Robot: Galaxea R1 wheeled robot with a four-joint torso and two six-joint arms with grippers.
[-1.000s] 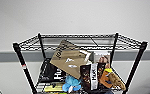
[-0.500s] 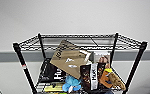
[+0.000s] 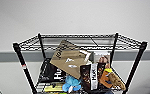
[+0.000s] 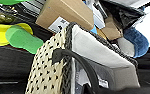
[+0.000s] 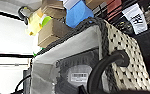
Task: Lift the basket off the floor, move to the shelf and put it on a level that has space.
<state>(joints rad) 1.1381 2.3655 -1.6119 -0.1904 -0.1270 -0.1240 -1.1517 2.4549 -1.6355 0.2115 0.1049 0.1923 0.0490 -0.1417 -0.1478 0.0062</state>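
the basket (image 4: pixel 91 52) sat close against the shelf's (image 3: pixel 21 60) cluttered lower tiers, cardboard boxes (image 4: pixel 66 12) just beyond its braided rim. top level (image 3: pixel 91 41) lay bare. finger state of either gripper could not be determined.

The level (image 3: pixel 78 40) tops the shelf (image 3: pixel 21 60), above a cluttered tier (image 3: pixel 48 86).
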